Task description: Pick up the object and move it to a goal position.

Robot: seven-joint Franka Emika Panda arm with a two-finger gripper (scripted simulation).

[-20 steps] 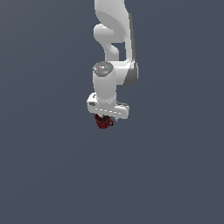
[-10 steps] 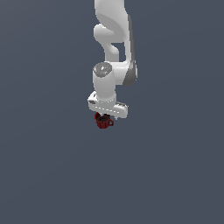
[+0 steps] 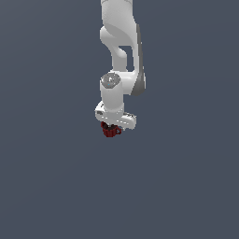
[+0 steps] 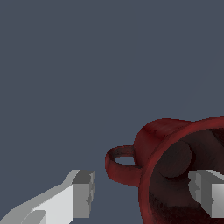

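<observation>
- The gripper (image 4: 142,192) has its jaws spread: one finger (image 4: 81,192) sits outside the mug (image 4: 175,175), beside the handle, and the other finger (image 4: 208,190) reaches inside the mug's mouth.
- The outer finger is clear of the handle, with a gap between them; I cannot tell whether the inner finger touches the wall.
- The mug is dark red and cylindrical, with a rounded rim, a dim hollow interior and a loop handle (image 4: 120,168) sticking out sideways toward the outer finger.
- In the exterior view the mug (image 3: 110,131) sits directly under the gripper (image 3: 112,125), narrower than the white hand above it, its handle pointing to the exterior view's right.
- The arm (image 3: 120,56) rises from the gripper to the frame's top edge.
- All round the mug lies plain grey-blue ground (image 3: 56,177), open on every side of it out to the frame edges.
</observation>
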